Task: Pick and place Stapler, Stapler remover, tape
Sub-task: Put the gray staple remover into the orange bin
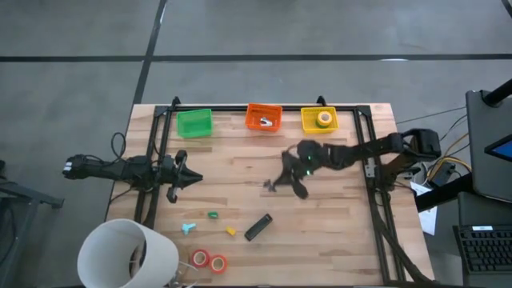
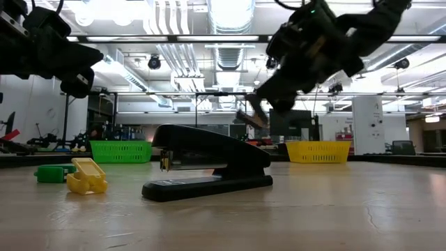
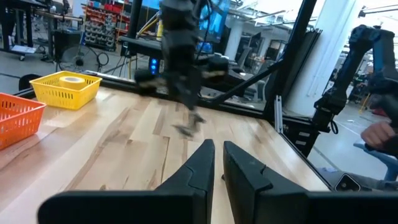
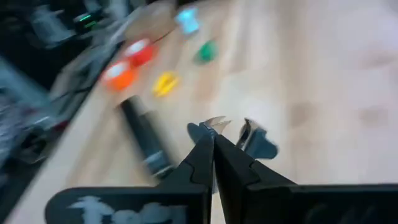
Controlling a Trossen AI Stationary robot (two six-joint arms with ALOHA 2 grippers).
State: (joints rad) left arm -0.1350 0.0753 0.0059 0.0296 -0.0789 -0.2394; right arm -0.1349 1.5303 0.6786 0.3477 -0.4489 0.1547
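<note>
Right now I'm holding my right gripper above the middle of the table, fingers pressed together on the staple remover, a small dark claw w/ metal teeth sticking out past my fingertips in the right wrist view. In the high view it's showing as a small dark piece at the tip of my gripper, well above the wood. My left gripper is waiting over the left part of the table, jaws narrow w/ only a slim gap between the fingers, nothing in them.

The stapler is lying on the wood nearer the front edge, well apart from both grippers; in the low view it's sitting flat, black, long side toward the camera. Two red-orange tape rolls are lying side by side near the front edge, beside the white bucket. A small green block and a small yellow piece are resting between the stapler and my left arm.

At the far edge three bins are standing in a row: green bin, orange bin, yellow bin w/ a yellow tape roll inside.
</note>
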